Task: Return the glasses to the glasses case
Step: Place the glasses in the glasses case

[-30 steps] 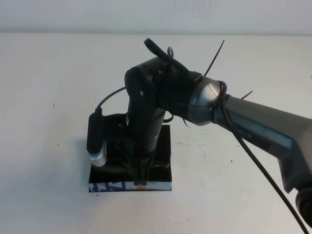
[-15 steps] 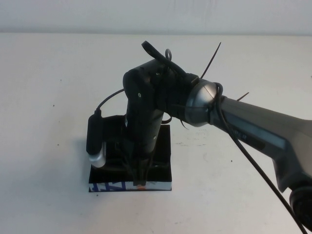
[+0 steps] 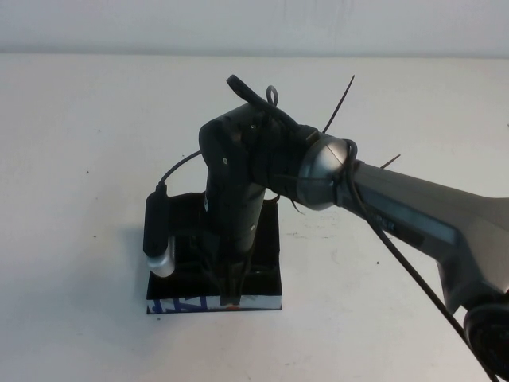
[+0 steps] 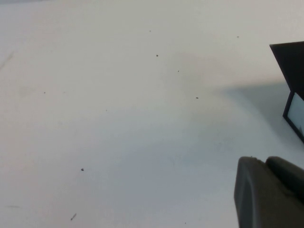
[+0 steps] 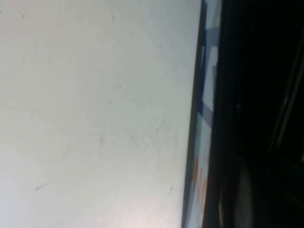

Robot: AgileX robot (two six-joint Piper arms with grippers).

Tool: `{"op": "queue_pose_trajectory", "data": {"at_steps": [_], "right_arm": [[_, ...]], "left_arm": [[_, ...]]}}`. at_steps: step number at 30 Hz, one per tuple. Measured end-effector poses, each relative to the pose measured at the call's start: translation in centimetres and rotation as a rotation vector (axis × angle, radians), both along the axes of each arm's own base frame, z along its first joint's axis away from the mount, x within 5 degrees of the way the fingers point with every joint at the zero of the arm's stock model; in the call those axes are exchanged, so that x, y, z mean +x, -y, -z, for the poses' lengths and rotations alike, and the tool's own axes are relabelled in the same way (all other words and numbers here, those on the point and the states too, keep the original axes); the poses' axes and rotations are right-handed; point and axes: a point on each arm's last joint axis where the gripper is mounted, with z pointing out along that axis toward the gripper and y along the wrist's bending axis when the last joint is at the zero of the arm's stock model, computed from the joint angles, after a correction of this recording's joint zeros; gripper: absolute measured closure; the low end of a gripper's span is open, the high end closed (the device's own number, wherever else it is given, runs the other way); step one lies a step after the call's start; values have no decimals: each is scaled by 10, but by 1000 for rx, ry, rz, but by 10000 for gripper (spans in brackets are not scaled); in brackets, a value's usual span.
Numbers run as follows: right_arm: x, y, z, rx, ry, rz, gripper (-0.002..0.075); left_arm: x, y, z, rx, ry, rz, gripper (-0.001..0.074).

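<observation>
Covering the glasses case, the closed right gripper hides its contents.

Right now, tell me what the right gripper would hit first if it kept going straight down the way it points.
The right gripper, shut, points down into the open glasses case near its printed front edge. It would probably meet the case's black interior first; whether the glasses lie under it cannot be seen.

You get even, bright light on the white desk from above, soft shadows beside the glasses case, while your right wrist view is blurred and half black, and your left wrist view looks hazy.
</observation>
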Motion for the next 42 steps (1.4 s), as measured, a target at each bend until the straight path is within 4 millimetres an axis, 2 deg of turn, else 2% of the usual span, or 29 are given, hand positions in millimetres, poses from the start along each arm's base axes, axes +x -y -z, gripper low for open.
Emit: {"op": "queue_pose_trajectory", "data": {"at_steps": [2,6,10,14,18,25,29,33,36,42], "right_arm": [[0,0,0,0,0,0,686],[0,0,0,0,0,0,579],[0,0,0,0,3,0,522],[2,-1,-8,16,24,-1,511],[0,2,-30,45,64,10,509],[-8,20,-65,59,113,193,510],[-28,43,-71,19,91,219,540],[-47,71,-78,-3,105,297,664],[-46,82,-82,25,110,384,716],[-35,86,-84,84,139,459,736]], "left_arm": [[0,0,0,0,0,0,735],[0,0,0,0,0,0,735],[0,0,0,0,0,0,735],[0,0,0,0,0,0,734],[0,0,0,0,0,0,734],[0,0,0,0,0,0,734],[0,0,0,0,0,0,734],[0,0,0,0,0,0,734],[0,0,0,0,0,0,734],[0,0,0,0,0,0,734]]}}
